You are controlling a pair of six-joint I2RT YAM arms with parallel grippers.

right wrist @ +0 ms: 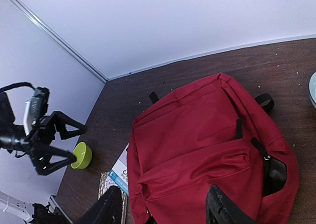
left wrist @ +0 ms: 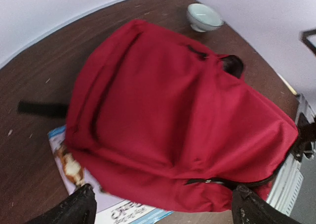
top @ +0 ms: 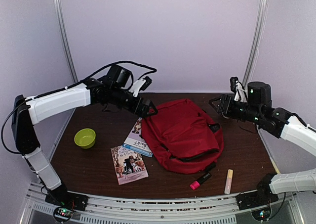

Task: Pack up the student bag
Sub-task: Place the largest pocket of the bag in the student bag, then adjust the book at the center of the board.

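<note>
One brown bench [top: 247,150] fills the lower half of the top view and carries everything else. The red bag [top: 182,135] lies flat at the middle of it, just right of centre in the frame. A dark slit runs along the seam at its lower edge, and a black strap pokes out at its upper left in the left wrist view.

Both arms reach in from the sides, above the bench. The left claw [top: 147,111] hangs over the bag's upper-left corner with its fingers spread wide and nothing between them; in its own view the two fingertips sit in the bottom corners of the frame with the bag between and below them. The right claw [top: 214,108] hovers off the bag's upper-right corner, also spread wide and holding nothing.

Two books lie left of the bag. The blue-and-white book [top: 138,141] is partly tucked under the bag's left edge. The picture book [top: 129,164] lies flat below it, near the lower left of the bag and clear of it.

A green bowl [top: 85,138] stands at the left of the frame, well apart from the bag. A pale bowl [left wrist: 205,16] sits near the top of the left wrist view, just beyond the bag.

Below the bag's lower-right corner lie a pink-capped marker [top: 200,181] and, to its right, a yellow stick [top: 229,181], apart from each other.
</note>
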